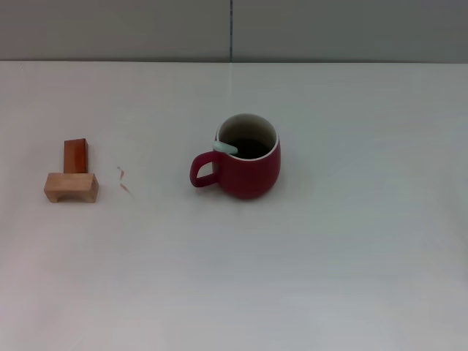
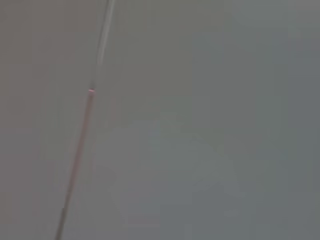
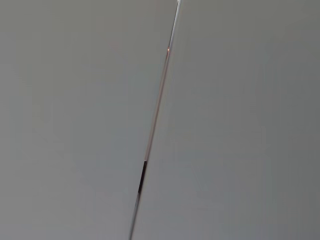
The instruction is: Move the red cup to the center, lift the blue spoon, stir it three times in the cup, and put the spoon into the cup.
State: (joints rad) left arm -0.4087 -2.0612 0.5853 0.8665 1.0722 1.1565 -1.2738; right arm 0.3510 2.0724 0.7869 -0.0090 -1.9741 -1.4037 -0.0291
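The red cup stands upright near the middle of the white table in the head view, its loop handle pointing left. The blue spoon stands inside the cup; only the pale blue handle end shows, leaning on the left part of the rim. Its stem and bowl are hidden inside the cup. Neither gripper shows in the head view. The two wrist views show only a plain grey surface with a thin seam line, and no fingers.
Two small wooden blocks lie at the left of the table: a pale bridge-shaped one with a reddish-brown one behind it. A tiny reddish scrap lies beside them. A grey wall runs behind the table's far edge.
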